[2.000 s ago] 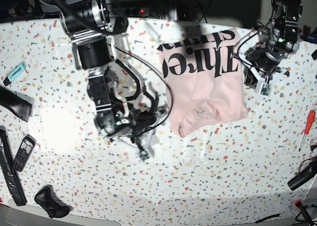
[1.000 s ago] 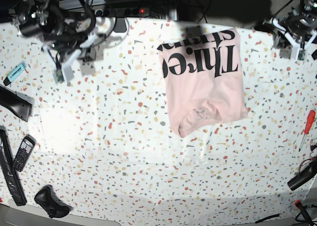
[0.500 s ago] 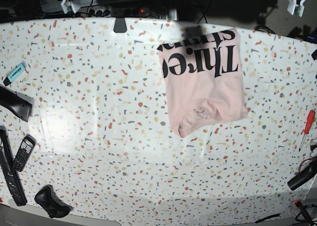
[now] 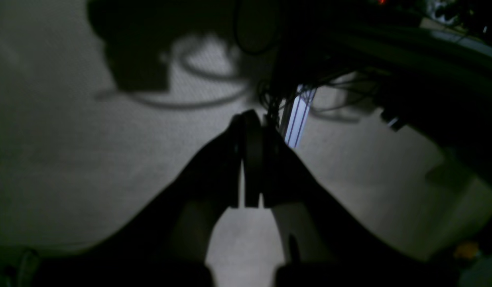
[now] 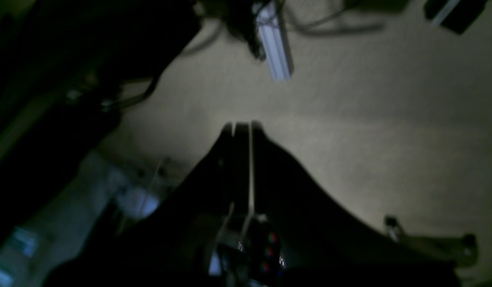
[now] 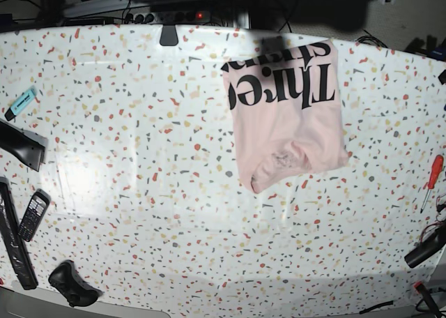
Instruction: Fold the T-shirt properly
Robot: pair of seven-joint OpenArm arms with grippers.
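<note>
Folding looks essentially done: the T-shirt (image 6: pixel 287 116) lies as a compact pink rectangle on the far right part of the table (image 6: pixel 139 192), black lettering up, with nothing touching it. Its near edge is rumpled and bulges unevenly, so a final smoothing may be left. Left gripper (image 4: pixel 248 159) and right gripper (image 5: pixel 242 159) both show fingers pressed together, empty, over a grey floor away from the table.

Right gripper (image 5: pixel 242 127) dark and blurred, jaws pressed together, nothing between them, hanging over pale floor (image 5: pixel 369 139); silver rail (image 5: pixel 274 48) and dark cables (image 5: pixel 329 28) above, murky shapes at left
</note>
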